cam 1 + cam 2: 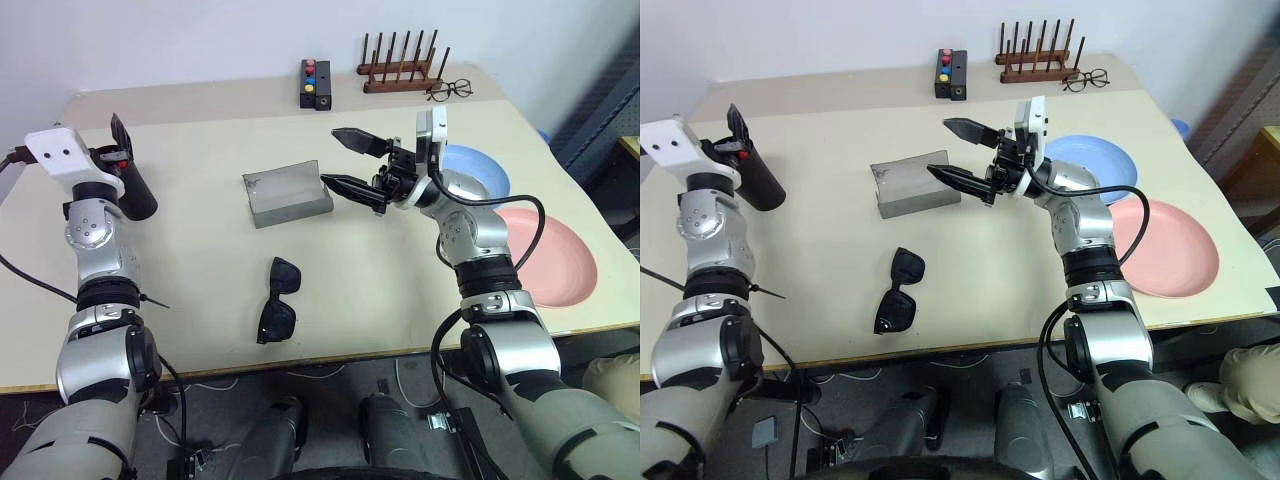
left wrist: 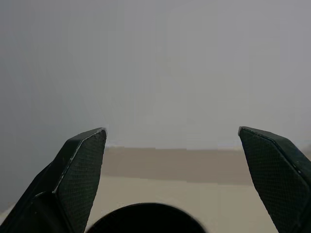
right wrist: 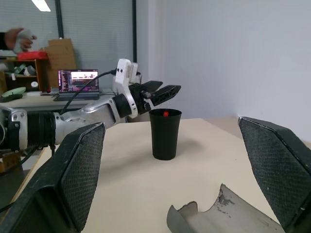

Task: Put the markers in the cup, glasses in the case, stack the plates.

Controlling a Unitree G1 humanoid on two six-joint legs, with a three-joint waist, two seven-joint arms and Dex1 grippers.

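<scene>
The black cup stands at the table's left, with a marker's red cap showing inside its rim. My left gripper hovers open just above the cup mouth, with nothing between its fingers. The grey case lies in the middle of the table with its lid up. My right gripper is open and empty, pointing left just beside the case's right end. The black glasses lie folded open on the table in front of the case. The blue plate and pink plate sit side by side at the right.
A black box with coloured buttons, a wooden rack and wire-rimmed spectacles stand along the table's far edge. Beyond the table, the right wrist view shows a laptop and shelves.
</scene>
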